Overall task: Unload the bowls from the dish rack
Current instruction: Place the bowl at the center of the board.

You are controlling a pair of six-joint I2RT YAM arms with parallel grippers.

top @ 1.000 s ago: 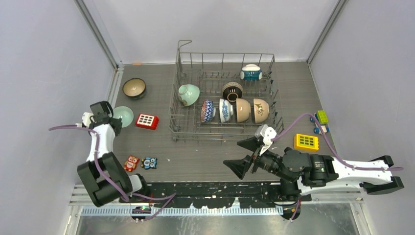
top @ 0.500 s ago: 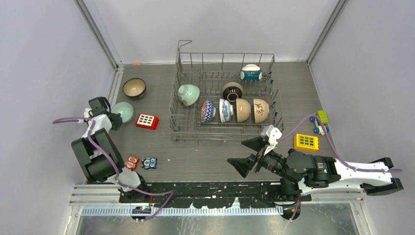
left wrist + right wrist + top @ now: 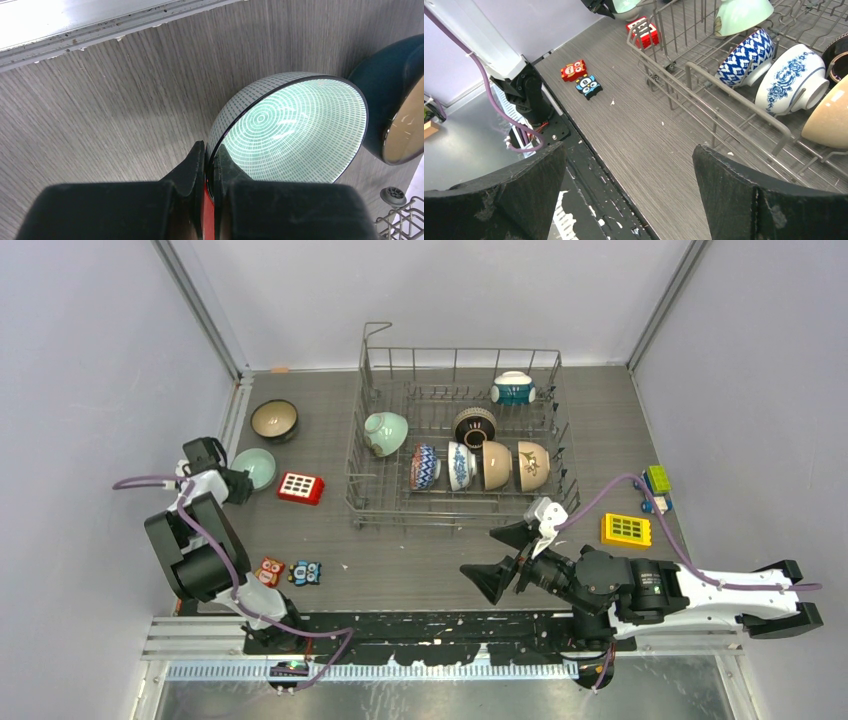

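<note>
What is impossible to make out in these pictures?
Left wrist view: near rim of green bowl hidden by left gripper; dark bowl cut off at right edge.
Right wrist view: beige bowl cut off at right edge.
Top view: owl toys too small for detail.

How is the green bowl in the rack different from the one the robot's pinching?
The rack bowl lies on its side inside the dish rack; the pinched bowl sits outside it, opening up. The left gripper is shut on the pinched bowl's rim; no gripper holds the rack bowl. Both are green.
</note>
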